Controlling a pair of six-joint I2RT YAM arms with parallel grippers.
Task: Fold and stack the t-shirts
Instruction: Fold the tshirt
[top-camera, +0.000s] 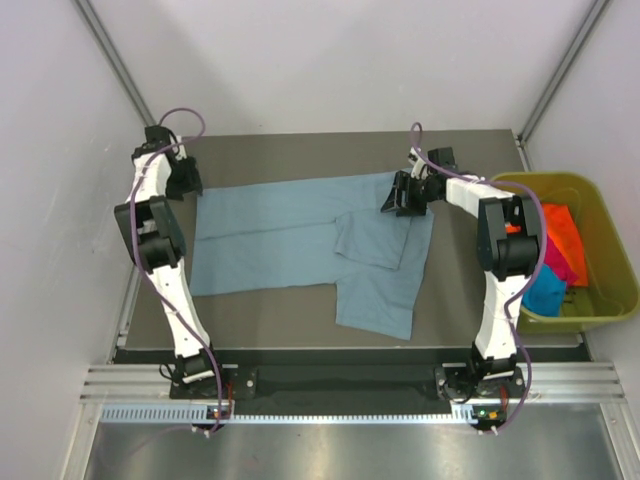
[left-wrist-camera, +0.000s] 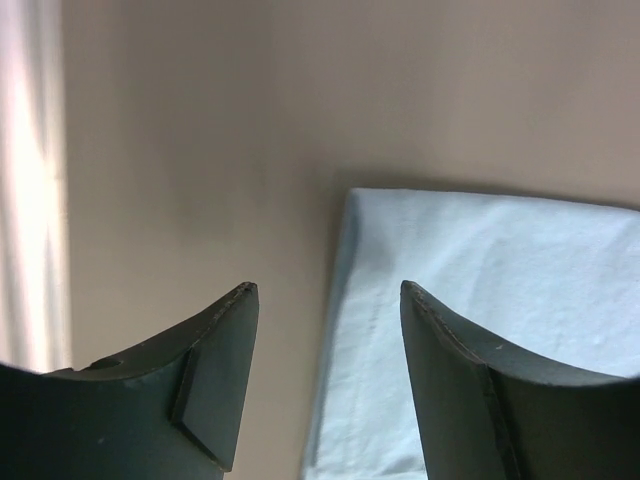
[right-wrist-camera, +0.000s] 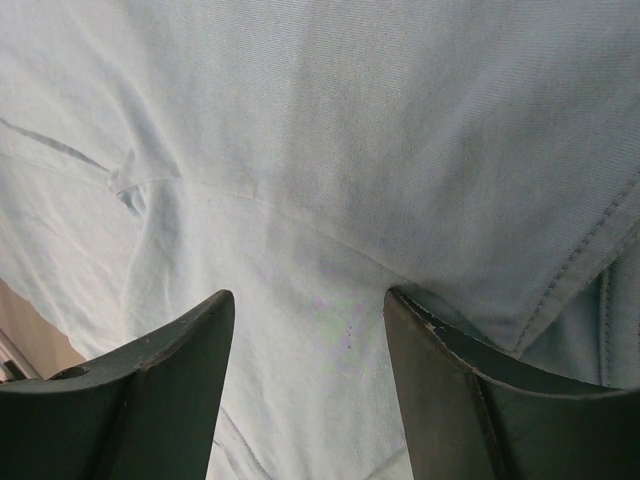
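The grey-blue t-shirt (top-camera: 300, 240) lies partly folded on the dark table, its long part running left and a sleeve part hanging toward the near edge. My left gripper (top-camera: 190, 178) is open and empty at the shirt's far left corner; in the left wrist view (left-wrist-camera: 328, 300) the shirt's edge (left-wrist-camera: 480, 300) lies between and beyond the fingers. My right gripper (top-camera: 402, 196) is open over the shirt's far right part; the right wrist view (right-wrist-camera: 308, 305) shows cloth (right-wrist-camera: 330, 150) filling the frame, with a seam. Orange (top-camera: 562, 235), magenta (top-camera: 552, 262) and turquoise (top-camera: 546, 290) t-shirts lie in the bin.
A yellow-green bin (top-camera: 610, 300) stands at the table's right edge holding the other shirts. White walls enclose the table on three sides. The table mat (top-camera: 280, 150) shows bare behind and in front of the shirt.
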